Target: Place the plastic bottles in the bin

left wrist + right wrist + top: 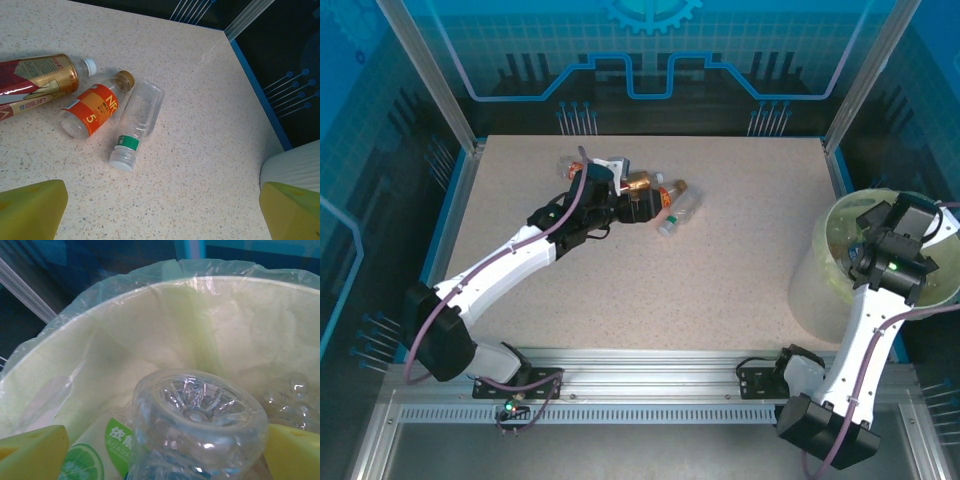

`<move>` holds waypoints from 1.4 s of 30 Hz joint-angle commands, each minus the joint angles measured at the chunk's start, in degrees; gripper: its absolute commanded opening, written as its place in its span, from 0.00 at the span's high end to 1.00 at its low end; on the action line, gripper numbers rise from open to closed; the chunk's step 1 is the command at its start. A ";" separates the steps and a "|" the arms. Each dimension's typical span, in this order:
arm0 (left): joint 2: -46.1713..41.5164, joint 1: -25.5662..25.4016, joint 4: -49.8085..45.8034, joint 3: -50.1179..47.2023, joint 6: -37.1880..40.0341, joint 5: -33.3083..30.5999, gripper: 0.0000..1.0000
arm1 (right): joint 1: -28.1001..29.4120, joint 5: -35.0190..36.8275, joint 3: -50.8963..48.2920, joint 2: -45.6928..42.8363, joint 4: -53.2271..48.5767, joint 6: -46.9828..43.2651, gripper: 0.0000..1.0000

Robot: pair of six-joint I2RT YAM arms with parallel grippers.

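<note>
Three plastic bottles lie together at the table's back middle: a red-and-gold one [35, 82], an orange-labelled one [95, 112] and a clear one with a green band [137, 125]. My left gripper [165, 210] hovers just near of them, open, with bare table between its yellow fingers [35, 210]. The same cluster [672, 200] sits by that gripper [638, 205] in the top view. My right gripper [165, 450] is inside the mouth of the bin [150, 315], open. A clear bottle [200, 420] stands base-up between its fingers, apart from the left finger [35, 452].
Inside the bin lie a lime-labelled bottle [95, 455] and another clear one [295, 395]. The bin [820, 270] stands at the table's right edge, beside a blue rim and a metal post. Its pale wall [290, 167] shows at the right of the left wrist view.
</note>
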 commanded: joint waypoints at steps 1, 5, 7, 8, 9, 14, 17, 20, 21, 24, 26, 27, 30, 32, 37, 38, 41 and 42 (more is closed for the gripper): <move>-1.86 -0.25 0.76 -0.90 -0.04 -2.01 0.01 | -0.57 -2.66 1.91 -1.17 -0.25 -0.56 0.00; -1.83 -0.25 1.02 -1.19 0.43 -1.54 0.01 | -0.63 -6.22 2.03 -1.52 0.16 -1.87 0.00; -1.83 -0.20 1.04 -1.42 0.72 -1.71 0.01 | -0.71 -8.89 1.67 -1.16 1.03 -3.30 0.00; -1.91 -0.20 1.10 -1.53 0.82 -1.92 0.01 | -0.60 -11.31 1.41 -0.78 1.79 -4.41 0.00; -1.93 -0.23 1.15 -1.70 0.92 -2.01 0.01 | -0.61 -13.50 1.31 -0.35 1.96 -4.86 0.00; -1.96 -0.13 1.21 -2.04 1.06 -2.16 0.01 | -0.40 -19.52 1.94 2.09 0.86 -5.34 0.00; -2.08 -0.11 0.87 -2.10 0.96 -2.29 0.01 | -0.38 -17.49 1.75 4.17 -1.08 -5.59 0.00; -2.20 -0.16 0.95 -2.65 1.03 -3.42 0.01 | -0.37 -21.07 0.20 5.86 -1.92 -6.11 0.00; -2.28 -0.02 0.94 -2.83 0.96 -3.78 0.01 | -0.43 -22.17 -0.48 6.08 -1.77 -5.97 0.00; -1.57 0.47 -0.53 -2.65 0.04 -6.08 0.01 | -0.42 -25.76 -1.42 6.74 -2.02 -6.01 0.00; -0.63 1.59 -2.27 -2.03 -0.86 -5.94 0.01 | -0.40 -27.06 -0.04 6.81 -3.13 -6.51 0.00; -0.22 2.12 -2.99 -1.75 -1.34 -6.01 0.01 | -0.29 -27.21 0.85 6.59 -3.71 -6.97 0.00; 1.50 4.29 -5.05 -0.94 -3.62 -5.51 0.01 | -0.05 -27.95 4.33 5.02 -5.41 -8.01 0.00; 2.42 5.43 -5.51 -0.77 -4.75 -4.87 0.01 | 0.36 -29.16 5.85 3.19 -5.59 -8.25 0.00; 4.36 7.11 -6.75 0.27 -5.41 -4.62 0.01 | 2.61 -33.43 6.95 -1.44 -3.65 -8.82 0.00; 4.83 7.67 -7.27 0.68 -5.99 -4.57 0.01 | 2.70 -34.44 7.03 -2.22 -3.04 -8.83 0.00; 6.20 8.70 -7.88 1.35 -7.59 -3.60 0.01 | 5.87 -39.39 6.49 -4.14 -0.55 -8.73 0.00; 6.60 8.86 -7.83 1.37 -8.07 -2.89 0.01 | 6.48 -41.27 6.20 -4.61 0.47 -8.32 0.00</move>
